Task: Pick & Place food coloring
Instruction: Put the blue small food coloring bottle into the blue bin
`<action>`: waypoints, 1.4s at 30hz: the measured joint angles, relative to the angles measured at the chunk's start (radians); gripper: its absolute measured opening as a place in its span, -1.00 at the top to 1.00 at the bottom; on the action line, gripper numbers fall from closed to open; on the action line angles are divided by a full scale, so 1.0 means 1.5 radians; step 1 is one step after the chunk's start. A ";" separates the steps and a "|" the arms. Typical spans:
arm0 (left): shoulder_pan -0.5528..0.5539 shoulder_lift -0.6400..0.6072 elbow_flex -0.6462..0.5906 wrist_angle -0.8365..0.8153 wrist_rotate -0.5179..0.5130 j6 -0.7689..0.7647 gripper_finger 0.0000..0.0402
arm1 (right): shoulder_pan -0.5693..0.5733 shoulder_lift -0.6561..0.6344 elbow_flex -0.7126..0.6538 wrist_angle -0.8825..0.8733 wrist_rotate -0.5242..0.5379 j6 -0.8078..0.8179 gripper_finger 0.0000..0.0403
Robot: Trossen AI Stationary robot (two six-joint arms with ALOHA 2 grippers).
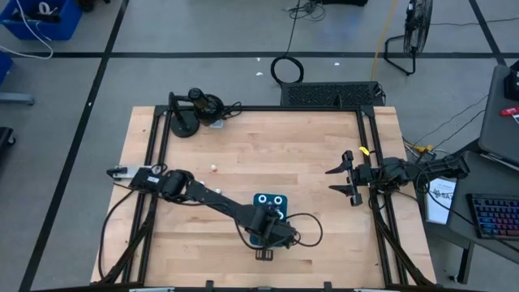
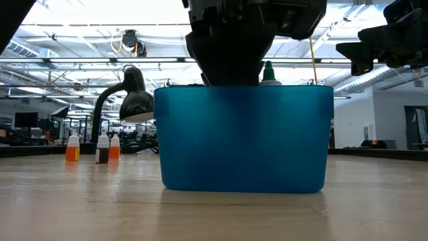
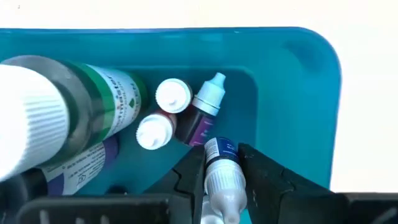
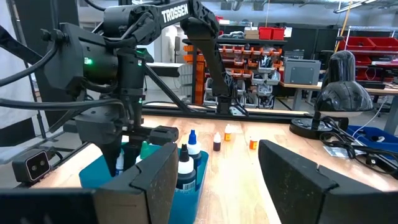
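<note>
Food coloring: small white-capped bottles (image 3: pixel 173 96) stand and lie inside the blue bin (image 3: pixel 292 74); three more bottles (image 2: pixel 101 148) stand loose on the desk (image 1: pixel 268 154), near the middle, left of centre.
Left gripper: (image 3: pixel 222 180) down in the bin, fingers (image 3: pixel 261 177) narrowly apart, touching both sides of a blue-labelled bottle (image 3: pixel 222 168) with a ribbed white cap; squeezing or already let go, cannot tell.
Right gripper: (image 1: pixel 344 182) hovering over the desk's right side, well apart from the bin, fingers spread, holding nothing.
Writing: "TROSSEN" in white on the left arm (image 4: pixel 184 14), right wrist view. Bottle labels carry print, too small to read.
Left wrist only: bin interior; purple-bodied bottle (image 3: pixel 200 118) tilted, one large green-banded bottle (image 3: pixel 93 106) close to the lens.
Low only: bin wall hides its contents; one green tip (image 2: pixel 268 72) pokes above the rim.
High only: bin sits near the desk's front edge, centre; a white speck (image 1: pixel 213 168) further back, likely a loose bottle.
</note>
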 joint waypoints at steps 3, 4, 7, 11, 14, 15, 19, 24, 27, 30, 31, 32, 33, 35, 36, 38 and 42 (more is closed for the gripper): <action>0.000 0.000 0.000 0.000 0.010 0.000 0.54 | 0.000 0.000 0.000 0.000 0.000 0.000 -0.05; 0.000 0.000 0.000 0.000 0.010 -0.001 0.54 | 0.000 0.000 0.000 0.000 0.000 0.000 -0.05; 0.000 0.000 0.000 -0.001 0.012 -0.001 0.54 | 0.000 0.000 0.000 0.000 0.000 0.000 -0.05; 0.000 0.000 -0.002 0.000 0.013 -0.001 0.54 | 0.000 0.000 0.000 0.000 0.000 0.000 -0.05; 0.000 0.000 -0.012 -0.001 0.008 -0.001 0.54 | 0.000 0.000 0.000 0.000 0.000 0.000 -0.05; 0.000 0.000 -0.013 -0.001 0.007 -0.003 0.54 | 0.000 0.000 0.000 0.000 0.000 0.000 -0.05; -0.001 0.000 -0.014 0.002 0.008 -0.005 0.54 | 0.000 0.000 0.000 0.000 0.000 0.000 -0.05; -0.001 0.000 -0.014 0.002 0.000 -0.014 0.54 | 0.000 0.000 0.000 0.000 0.000 0.000 -0.05; -0.001 0.001 -0.015 0.002 -0.003 -0.015 0.54 | 0.000 0.000 0.000 0.000 0.000 0.000 -0.05; -0.001 0.001 -0.015 0.003 -0.002 -0.016 0.54 | 0.000 0.000 0.000 0.000 0.000 0.000 -0.05; -0.001 0.001 -0.015 0.003 -0.002 -0.016 0.54 | 0.000 0.000 0.000 0.000 0.000 0.000 -0.05; -0.001 0.001 -0.015 0.003 -0.002 -0.018 0.54 | 0.000 0.000 0.000 0.000 0.000 0.000 -0.05; -0.001 0.001 -0.015 0.004 -0.002 -0.020 0.54 | 0.000 0.000 0.000 0.000 0.000 0.000 -0.05; -0.001 0.001 -0.015 0.006 -0.003 -0.022 0.54 | 0.000 0.000 0.000 0.000 0.000 0.000 -0.05; -0.001 0.001 -0.015 0.009 -0.004 -0.023 0.54 | 0.000 0.000 0.000 0.000 0.000 0.000 -0.05; -0.001 0.001 -0.015 0.018 -0.004 -0.024 0.53 | 0.000 0.000 0.000 0.000 0.000 0.000 -0.05; -0.001 0.001 -0.015 0.037 -0.002 -0.023 0.43 | 0.000 0.000 0.000 0.000 0.000 0.000 -0.05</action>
